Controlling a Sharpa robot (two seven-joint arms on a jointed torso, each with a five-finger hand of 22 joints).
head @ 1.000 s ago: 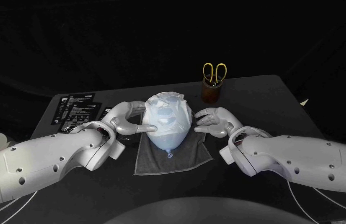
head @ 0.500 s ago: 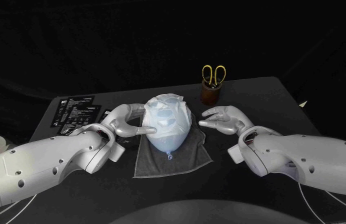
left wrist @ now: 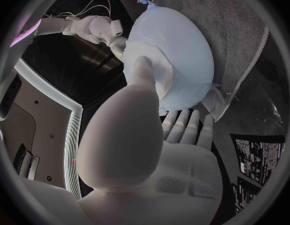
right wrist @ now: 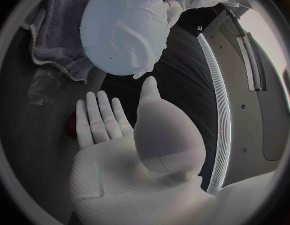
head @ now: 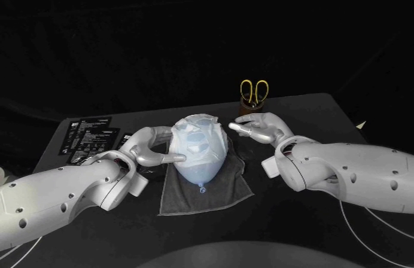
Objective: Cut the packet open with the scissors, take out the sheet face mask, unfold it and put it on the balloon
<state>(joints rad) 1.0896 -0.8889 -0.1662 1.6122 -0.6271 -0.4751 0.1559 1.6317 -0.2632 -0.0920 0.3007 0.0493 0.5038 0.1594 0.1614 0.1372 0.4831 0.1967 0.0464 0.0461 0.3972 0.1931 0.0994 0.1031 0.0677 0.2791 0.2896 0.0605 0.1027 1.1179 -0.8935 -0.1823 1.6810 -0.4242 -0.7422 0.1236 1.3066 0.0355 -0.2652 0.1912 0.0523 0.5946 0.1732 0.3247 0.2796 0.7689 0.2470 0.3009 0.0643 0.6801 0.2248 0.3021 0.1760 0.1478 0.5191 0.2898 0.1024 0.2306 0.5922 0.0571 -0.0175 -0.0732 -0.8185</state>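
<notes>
Balloon (head: 200, 167) lies on a grey towel (head: 221, 194) mid-table (head: 312, 109). Its long axis runs from far edge to near edge, and the knot (head: 201, 187) points at the near edge. Sheet mask (head: 198, 135) is draped over the balloon's far, fatter end, eye holes facing up, and the near end is bare.

Open room: bare table on both sides of the towel and along the near edge. Scissors (head: 253, 91) stand handles-up in a brown holder (head: 250, 110) near the far edge, just behind the right hand (head: 261, 129). Black packets (head: 86, 135) lie flat at the far-left corner, well apart from the balloon.

Left hand (head: 148, 147) wraps the balloon's left side. The thumb (head: 175, 158) presses on the mask edge and the fingers curve round toward the far end; they probably touch, but it's hard to tell. It's holding the balloon.

Right hand sits raised by the far-right of the balloon, fingers spread and straight, palm toward the balloon, holding nothing. The wrist view shows a gap between them.
</notes>
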